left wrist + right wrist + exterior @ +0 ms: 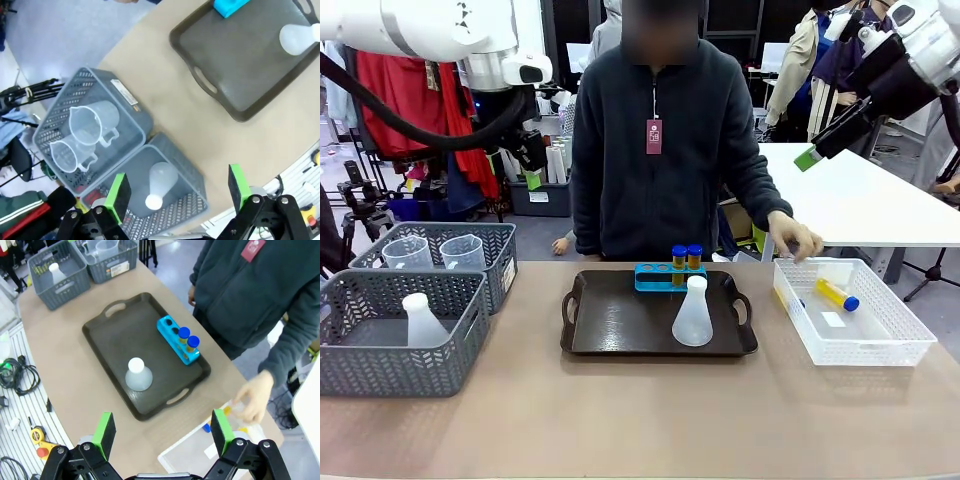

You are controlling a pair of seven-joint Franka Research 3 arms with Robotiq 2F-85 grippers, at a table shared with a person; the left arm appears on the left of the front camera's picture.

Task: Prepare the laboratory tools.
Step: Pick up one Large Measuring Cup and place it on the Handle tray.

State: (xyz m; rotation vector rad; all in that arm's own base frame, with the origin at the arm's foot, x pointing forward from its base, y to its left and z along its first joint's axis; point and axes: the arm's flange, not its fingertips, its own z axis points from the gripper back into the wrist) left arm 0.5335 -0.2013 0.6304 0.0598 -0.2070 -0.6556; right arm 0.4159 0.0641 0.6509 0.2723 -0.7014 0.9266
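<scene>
A dark tray at the table's middle carries a translucent white conical flask and a blue rack with two amber blue-capped tubes. Two more tubes lie in the white mesh basket. A second flask and two clear beakers stand in grey baskets at the left. My left gripper is open, high above that flask. My right gripper is open, high to the right of the tray. Both grippers are empty.
The person stands at the far edge, one hand held over the mesh basket's far corner. The two grey baskets fill the left end of the table. Bare tabletop runs along the front edge.
</scene>
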